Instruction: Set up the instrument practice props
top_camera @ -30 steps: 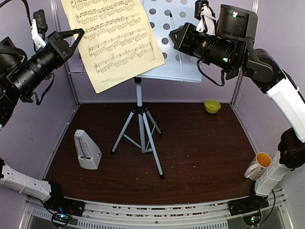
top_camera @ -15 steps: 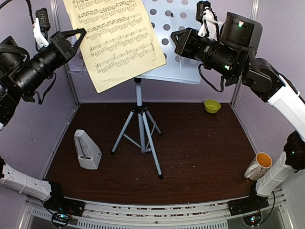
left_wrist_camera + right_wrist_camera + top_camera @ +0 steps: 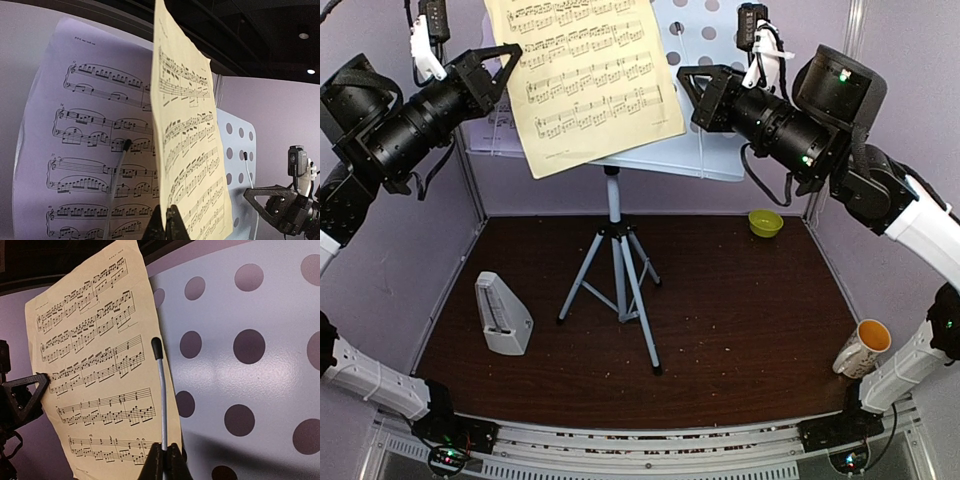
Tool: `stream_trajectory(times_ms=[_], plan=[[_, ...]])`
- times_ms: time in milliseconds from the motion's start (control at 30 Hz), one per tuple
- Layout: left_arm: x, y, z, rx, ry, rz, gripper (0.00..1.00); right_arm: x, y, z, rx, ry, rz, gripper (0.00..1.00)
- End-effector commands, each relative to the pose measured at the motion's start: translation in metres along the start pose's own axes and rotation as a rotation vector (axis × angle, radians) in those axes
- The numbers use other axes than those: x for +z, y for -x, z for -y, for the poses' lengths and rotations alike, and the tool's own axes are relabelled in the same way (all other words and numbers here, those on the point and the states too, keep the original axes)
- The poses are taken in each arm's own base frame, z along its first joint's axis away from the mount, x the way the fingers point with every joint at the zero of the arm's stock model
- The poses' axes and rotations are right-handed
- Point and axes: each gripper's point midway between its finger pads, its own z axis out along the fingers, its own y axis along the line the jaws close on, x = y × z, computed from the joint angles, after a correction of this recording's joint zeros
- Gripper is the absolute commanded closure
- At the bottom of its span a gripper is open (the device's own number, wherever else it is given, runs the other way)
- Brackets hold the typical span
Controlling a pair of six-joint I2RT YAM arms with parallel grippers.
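My left gripper [image 3: 512, 62] is shut on the edge of the pale yellow sheet-music page [image 3: 592, 80], holding it in front of the grey perforated music-stand desk [image 3: 720, 60] on its silver tripod [image 3: 617, 285]. In the left wrist view the jaws [image 3: 165, 222] pinch the yellow page [image 3: 190, 150] edge-on, and the lilac page [image 3: 85, 145] lies on the desk behind it. My right gripper [image 3: 164, 456] is shut on the desk's thin wire page holder [image 3: 161, 385], beside the yellow page [image 3: 95, 365]. The light grey pyramid metronome [image 3: 502, 315] stands on the table at the left.
A small green bowl [image 3: 765, 222] sits at the back right of the brown table [image 3: 740, 310]. A mug with an orange inside [image 3: 862, 347] lies near the right arm's base. Lilac walls close in the back and sides.
My left gripper has carried the yellow page right and up, further across the desk. My right gripper has closed on the wire page holder and shifted slightly.
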Motion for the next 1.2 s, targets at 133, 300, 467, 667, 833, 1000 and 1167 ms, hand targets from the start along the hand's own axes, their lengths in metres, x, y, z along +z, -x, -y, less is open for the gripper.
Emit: stream_trajectory(times_ms=[133, 300, 467, 667, 833, 1000, 1167], plan=[[0.014, 0.022, 0.001, 0.107, -0.01, 0.034, 1.0, -0.01, 0.011, -0.012, -0.035, 0.081, 0.041, 1.0], [0.026, 0.018, 0.007, 0.182, -0.045, 0.004, 1.0, -0.012, 0.008, -0.013, -0.053, 0.095, 0.041, 1.0], [0.034, 0.019, 0.01, 0.223, -0.078, -0.005, 1.0, -0.015, 0.008, -0.013, -0.071, 0.105, 0.044, 1.0], [0.048, 0.011, 0.017, 0.252, -0.145, -0.021, 1.0, -0.017, 0.009, -0.015, -0.092, 0.118, 0.048, 1.0], [0.058, 0.006, 0.027, 0.262, -0.206, -0.017, 1.0, -0.017, 0.008, -0.016, -0.101, 0.125, 0.049, 1.0], [0.063, 0.004, 0.038, 0.238, -0.262, -0.012, 1.0, -0.017, 0.007, -0.017, -0.11, 0.133, 0.051, 1.0], [0.07, -0.004, 0.047, 0.229, -0.307, -0.036, 1.0, -0.019, 0.008, -0.017, -0.113, 0.139, 0.06, 1.0]])
